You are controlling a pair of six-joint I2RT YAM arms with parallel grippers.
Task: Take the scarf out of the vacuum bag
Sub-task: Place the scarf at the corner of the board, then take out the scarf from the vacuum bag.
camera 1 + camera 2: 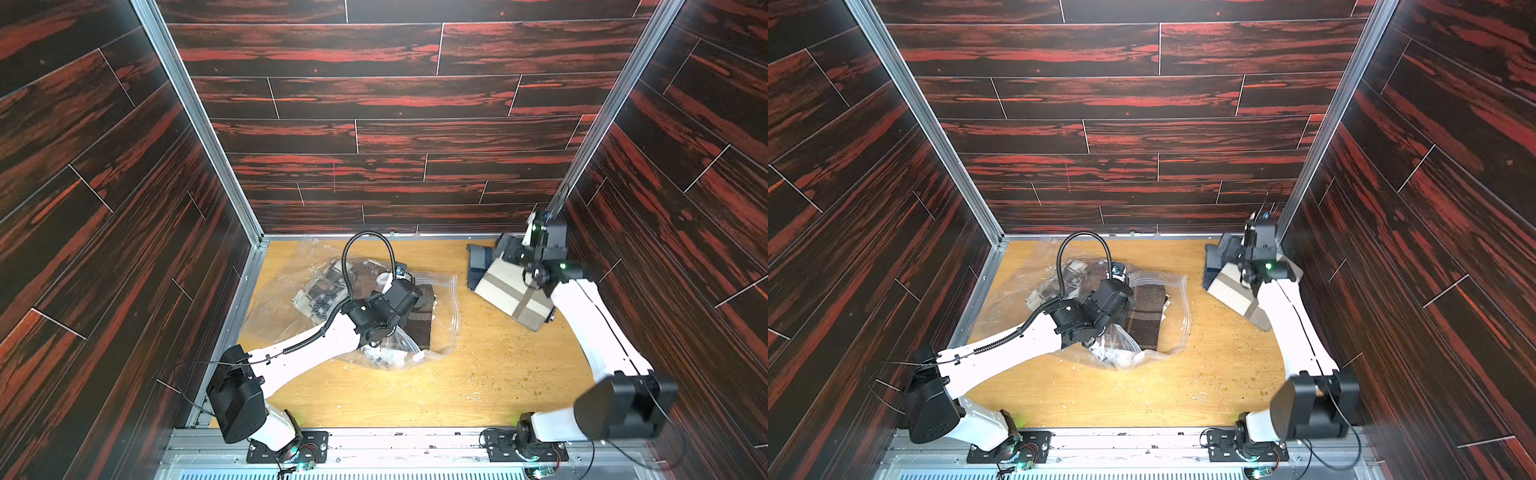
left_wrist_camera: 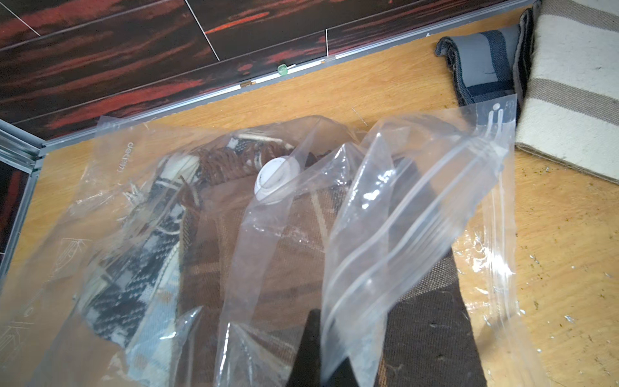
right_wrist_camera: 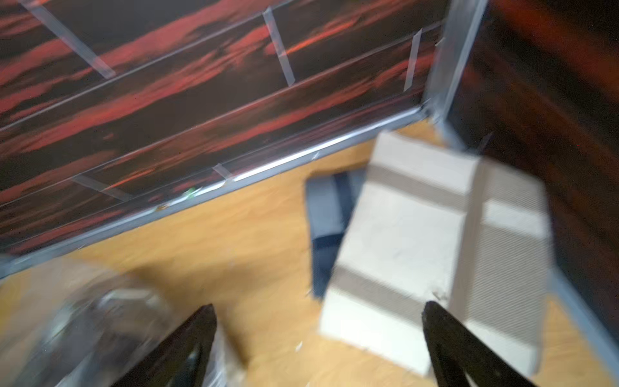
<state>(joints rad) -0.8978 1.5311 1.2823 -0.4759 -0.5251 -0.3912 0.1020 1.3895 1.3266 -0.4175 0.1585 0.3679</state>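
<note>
Plastic bag (image 2: 402,217) edge — left hand (image 2: 315,331) pinching.

Glossy, crinkled clear plastic vacuum bag (image 2: 412,201); matt woven cloth brown scarf (image 2: 432,335); wood table (image 2: 562,241).

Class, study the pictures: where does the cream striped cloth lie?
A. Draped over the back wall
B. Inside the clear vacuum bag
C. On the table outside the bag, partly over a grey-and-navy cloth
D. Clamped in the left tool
C: the cream striped cloth lies on the table apart from the vacuum bag, overlapping the grey-and-navy cloth near the far corner.
</note>
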